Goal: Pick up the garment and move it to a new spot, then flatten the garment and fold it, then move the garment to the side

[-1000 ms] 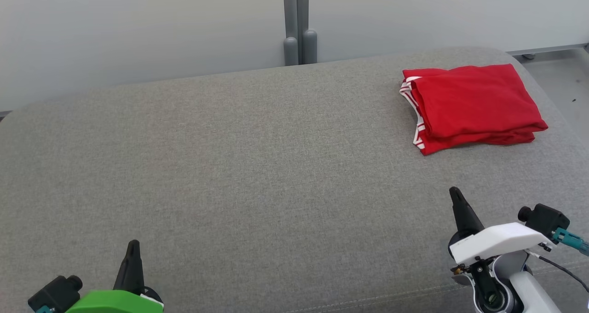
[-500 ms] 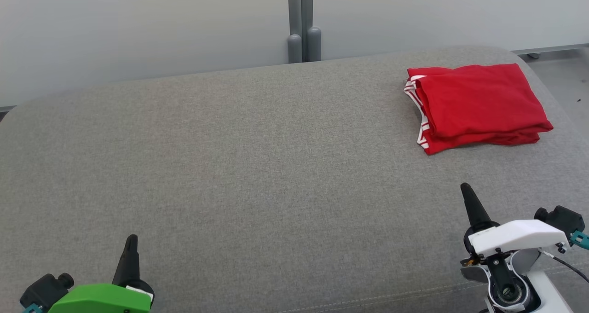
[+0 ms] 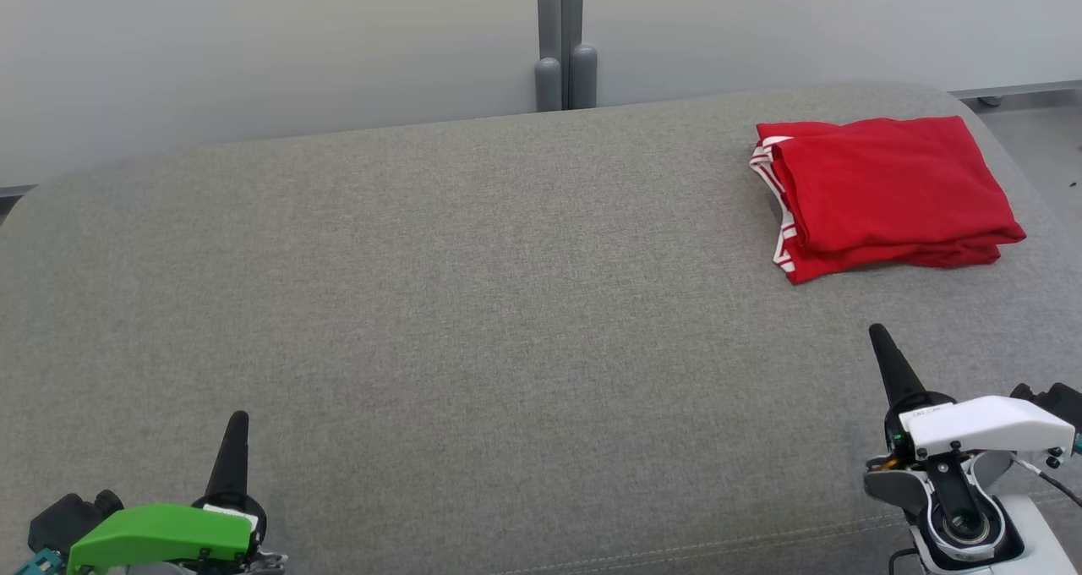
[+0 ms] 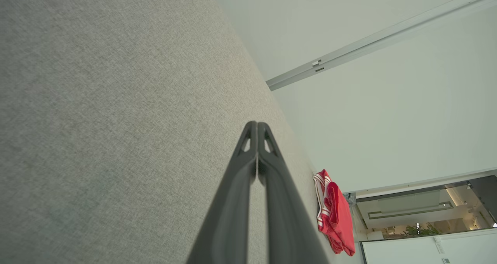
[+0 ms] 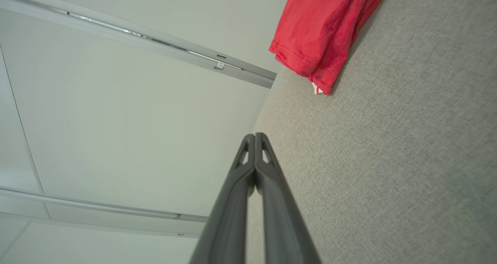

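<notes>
A red garment (image 3: 888, 186) with white-striped trim lies folded into a neat rectangle at the far right of the grey fabric surface (image 3: 473, 304). The same garment (image 4: 336, 213) appears small in the left wrist view and as a red edge (image 5: 322, 31) at the top of the right wrist view. My left gripper (image 3: 239, 418) rests low at the near left, shut and holding nothing. My right gripper (image 3: 877, 331) sits at the near right, well short of the garment, also shut and bare. Both pairs of fingertips (image 4: 256, 125) (image 5: 254, 136) press together.
A pale wall with a grey vertical post (image 3: 565, 42) runs behind the surface. The rounded right end of the surface drops to a grey floor (image 3: 1044, 144) just past the garment.
The head camera has shifted, sliding the scene slightly right. Both grippers have moved slightly forward from the near edge, the right one also drifting right. The garment lies still.
</notes>
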Robot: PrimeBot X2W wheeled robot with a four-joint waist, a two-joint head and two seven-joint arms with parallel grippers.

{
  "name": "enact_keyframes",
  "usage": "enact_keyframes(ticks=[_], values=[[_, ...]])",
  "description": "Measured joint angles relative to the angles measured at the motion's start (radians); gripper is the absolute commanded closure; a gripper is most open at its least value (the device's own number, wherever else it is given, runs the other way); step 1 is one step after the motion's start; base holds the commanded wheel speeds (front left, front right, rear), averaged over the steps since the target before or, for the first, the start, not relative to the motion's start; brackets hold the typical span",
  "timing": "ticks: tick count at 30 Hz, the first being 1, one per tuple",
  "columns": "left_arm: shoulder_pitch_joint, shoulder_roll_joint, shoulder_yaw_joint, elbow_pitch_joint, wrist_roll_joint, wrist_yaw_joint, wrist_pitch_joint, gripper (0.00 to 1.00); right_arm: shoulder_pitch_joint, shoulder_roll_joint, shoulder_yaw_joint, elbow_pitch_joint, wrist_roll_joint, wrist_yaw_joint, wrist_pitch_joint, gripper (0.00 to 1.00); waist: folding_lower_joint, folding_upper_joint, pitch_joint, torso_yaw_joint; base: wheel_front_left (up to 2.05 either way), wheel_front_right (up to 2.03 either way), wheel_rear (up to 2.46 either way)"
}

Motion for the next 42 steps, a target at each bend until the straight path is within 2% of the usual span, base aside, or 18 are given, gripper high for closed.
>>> enact_keyframes(ticks=[7,12,27,42], values=[[-0.012,0.002,0.009,0.012,-0.075,-0.015,0.016,1.0,0.0,0.004,-0.03,0.003,0.07,0.01,0.019,1.0,0.0,0.0,0.003,0.005,0.0,0.0,0.0],[-0.034,0.004,0.016,0.024,-0.175,-0.033,0.035,1.0,-0.003,0.008,-0.066,0.008,0.153,0.03,0.041,1.0,0.0,0.0,0.006,0.01,0.0,0.0,0.0],[-0.075,0.01,0.037,0.054,-0.369,-0.068,0.086,1.0,-0.017,0.021,-0.142,0.019,0.33,0.066,0.089,1.0,0.0,0.0,0.014,0.021,0.0,0.0,0.0],[-0.085,0.011,0.041,0.065,-0.381,-0.075,0.087,1.0,-0.022,0.022,-0.153,0.024,0.355,0.071,0.092,1.0,0.0,0.0,0.014,0.022,0.0,0.0,0.0]])
